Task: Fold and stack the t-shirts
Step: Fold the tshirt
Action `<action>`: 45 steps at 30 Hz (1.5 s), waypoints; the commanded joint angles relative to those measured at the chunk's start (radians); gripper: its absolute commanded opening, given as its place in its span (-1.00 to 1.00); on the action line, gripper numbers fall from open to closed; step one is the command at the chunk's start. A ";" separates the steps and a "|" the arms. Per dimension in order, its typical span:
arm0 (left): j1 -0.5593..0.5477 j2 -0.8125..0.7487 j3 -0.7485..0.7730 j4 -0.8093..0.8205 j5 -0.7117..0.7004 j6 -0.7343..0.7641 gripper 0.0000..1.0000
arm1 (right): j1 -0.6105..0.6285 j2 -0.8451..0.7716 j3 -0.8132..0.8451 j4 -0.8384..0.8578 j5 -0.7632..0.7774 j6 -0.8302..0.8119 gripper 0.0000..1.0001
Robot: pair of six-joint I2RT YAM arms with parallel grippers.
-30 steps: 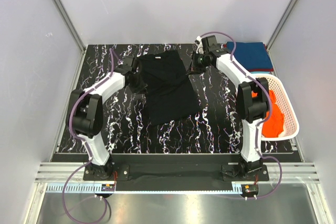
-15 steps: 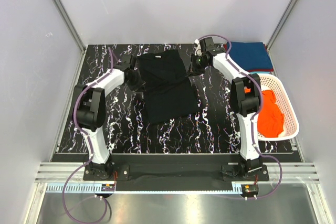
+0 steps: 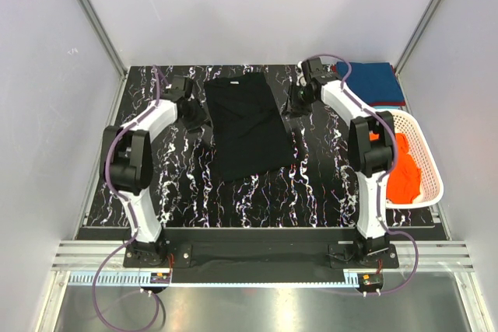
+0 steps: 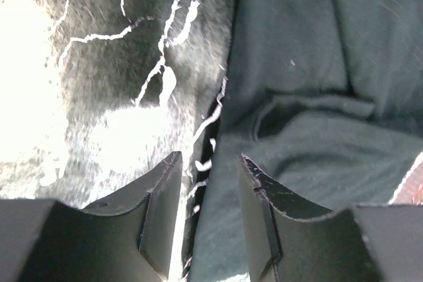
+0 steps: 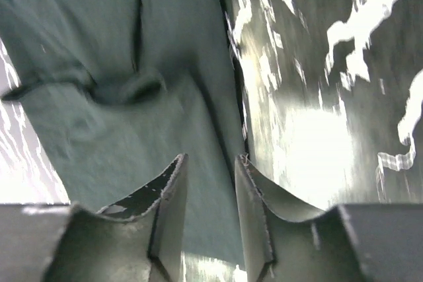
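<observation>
The black t-shirt (image 3: 247, 126) lies flat in the middle of the table (image 3: 179, 184). It is folded into a long panel that runs from the far edge toward me, and the near end is a little wider than the far end. In both wrist views a sleeve is turned in on top of the body, with its hem making a curved ridge in the cloth.

My left gripper (image 4: 206, 212) is low over the shirt's left edge, toward its far end. The jaws stand partly apart. Between them I see only the marbled tabletop and the hem of the shirt below, and nothing is pinched.

My right gripper (image 5: 208, 209) mirrors it at the shirt's right edge. Its jaws are parted about as far, the cloth shows through the gap underneath, and it has nothing in its grasp.

Farther out, the teal-blue t-shirt (image 3: 372, 79) sits folded in the far right corner of the table. A thin strip of the dark red t-shirt (image 3: 389, 104) shows at its near side. The orange t-shirt (image 3: 405, 169) is bunched inside the white lattice basket (image 3: 433, 176) at the right edge, beside my right arm.
</observation>
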 commanded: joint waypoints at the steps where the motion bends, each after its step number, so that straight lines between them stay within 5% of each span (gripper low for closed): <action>1: -0.015 -0.126 -0.059 0.023 0.043 0.063 -0.13 | -0.007 -0.164 -0.082 -0.037 0.019 0.000 -0.16; 12: -0.048 -0.262 -0.339 0.144 0.227 0.055 -0.15 | -0.007 -0.328 -0.463 -0.026 -0.078 -0.105 -0.13; 26: -0.044 -0.413 -0.477 0.142 0.126 0.055 -0.14 | 0.001 -0.400 -0.707 0.202 -0.154 -0.069 -0.20; 33: -0.012 -0.460 -0.505 0.121 0.060 0.040 -0.14 | 0.019 -0.490 -0.871 0.341 -0.134 0.019 -1.00; 43: -0.007 -0.512 -0.534 0.110 0.071 0.081 -0.15 | 0.126 -0.679 -1.150 0.483 -0.061 0.240 -1.00; 45: -0.008 -0.526 -0.546 0.112 0.082 0.086 -0.16 | 0.128 -0.717 -1.177 0.480 -0.049 0.266 -0.61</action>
